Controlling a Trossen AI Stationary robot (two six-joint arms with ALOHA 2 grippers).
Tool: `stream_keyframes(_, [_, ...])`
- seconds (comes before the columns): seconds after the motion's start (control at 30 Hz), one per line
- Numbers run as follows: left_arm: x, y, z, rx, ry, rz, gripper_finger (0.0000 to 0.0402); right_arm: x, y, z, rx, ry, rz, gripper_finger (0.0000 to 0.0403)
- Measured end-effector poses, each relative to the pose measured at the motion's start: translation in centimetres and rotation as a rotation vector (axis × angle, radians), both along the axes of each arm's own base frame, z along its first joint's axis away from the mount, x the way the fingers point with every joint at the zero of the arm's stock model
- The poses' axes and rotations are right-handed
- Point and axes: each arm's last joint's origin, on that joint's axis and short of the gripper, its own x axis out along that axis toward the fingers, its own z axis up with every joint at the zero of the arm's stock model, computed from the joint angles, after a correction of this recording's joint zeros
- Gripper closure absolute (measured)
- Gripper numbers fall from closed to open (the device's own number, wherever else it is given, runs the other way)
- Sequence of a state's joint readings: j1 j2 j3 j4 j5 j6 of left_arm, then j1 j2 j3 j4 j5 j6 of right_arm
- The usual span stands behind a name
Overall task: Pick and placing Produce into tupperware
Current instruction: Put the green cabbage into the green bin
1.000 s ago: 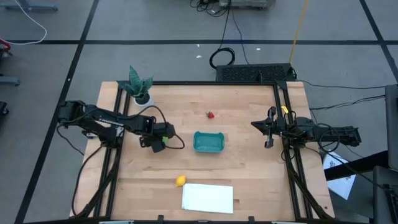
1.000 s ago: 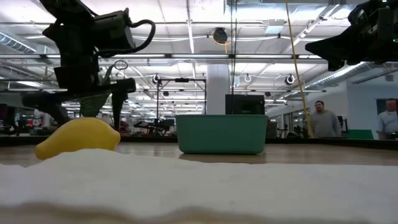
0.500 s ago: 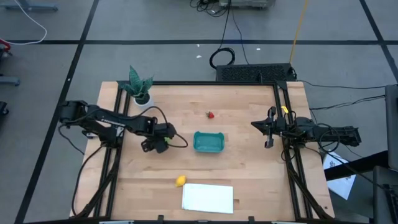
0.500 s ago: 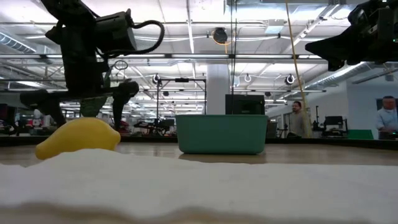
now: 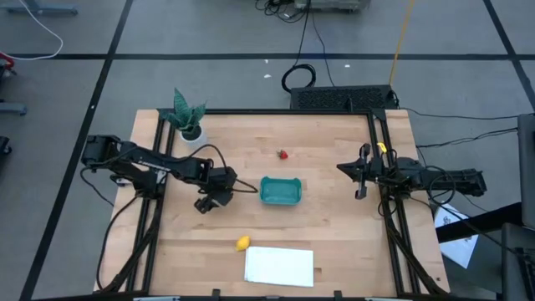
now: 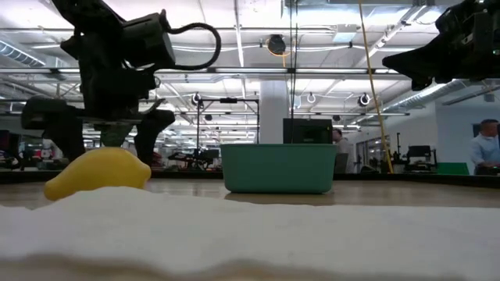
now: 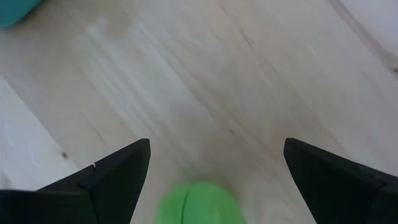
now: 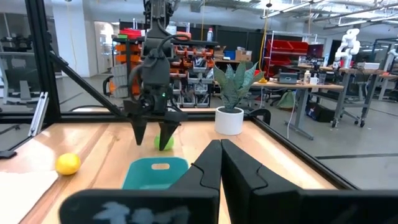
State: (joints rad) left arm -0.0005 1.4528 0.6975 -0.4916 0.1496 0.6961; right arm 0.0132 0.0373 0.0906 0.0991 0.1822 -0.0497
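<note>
Three produce pieces are counted: one lime-green piece (image 7: 198,203), one red piece (image 5: 284,154), one yellow lemon (image 5: 242,243). One teal tupperware (image 5: 280,191) sits near the table centre, and nothing shows inside it from the high view. No readable brand, label or writing on any item. The left gripper (image 5: 206,203) is low over the table just left of the tupperware, fingers spread wide; in the left wrist view the lime-green piece lies on the wood between the two dark fingertips (image 7: 118,171), touching neither as far as can be seen. The right wrist view confirms it: left gripper (image 8: 155,134) pointing down with the lime-green piece (image 8: 164,142) between its tips, behind the tupperware (image 8: 155,172). The red piece lies on bare wood beyond the tupperware, well apart from both arms. The lemon sits near the front edge, just beside one flat white sheet (image 5: 279,266); in the low view it (image 6: 98,172) stands in front of the left arm. The right gripper (image 5: 360,173) waits at the table's right edge, fingers pressed together. One potted plant (image 5: 187,115) stands at the back-left corner. At least two people (image 6: 486,148) are visible in the room behind.
</note>
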Motion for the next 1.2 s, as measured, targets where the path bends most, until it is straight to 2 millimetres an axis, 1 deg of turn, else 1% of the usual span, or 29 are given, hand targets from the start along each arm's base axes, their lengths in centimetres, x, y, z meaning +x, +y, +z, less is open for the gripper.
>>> stream_keyframes(0.17, [0.0, 0.8, 0.0, -0.038, 0.006, 0.045, 0.0027, 0.0, 0.0, 0.0, 0.003, 0.003, 0.0, 0.0403])
stream_keyframes(0.5, [-0.4, 2.2, -0.1, -0.032, 0.027, 0.074, 0.0027, 0.1, 0.0, -0.1, 0.003, 0.007, 0.0, 0.0403])
stream_keyframes(0.97, [-0.7, 2.4, -0.2, -0.021, 0.058, 0.037, 0.0027, 0.1, 0.0, -0.1, 0.003, 0.007, 0.0, 0.0403])
stream_keyframes(1.2, [-0.9, 2.7, -0.2, -0.016, 0.08, 0.067, 0.0028, 0.1, 0.0, -0.1, 0.004, 0.007, 0.0, 0.0403])
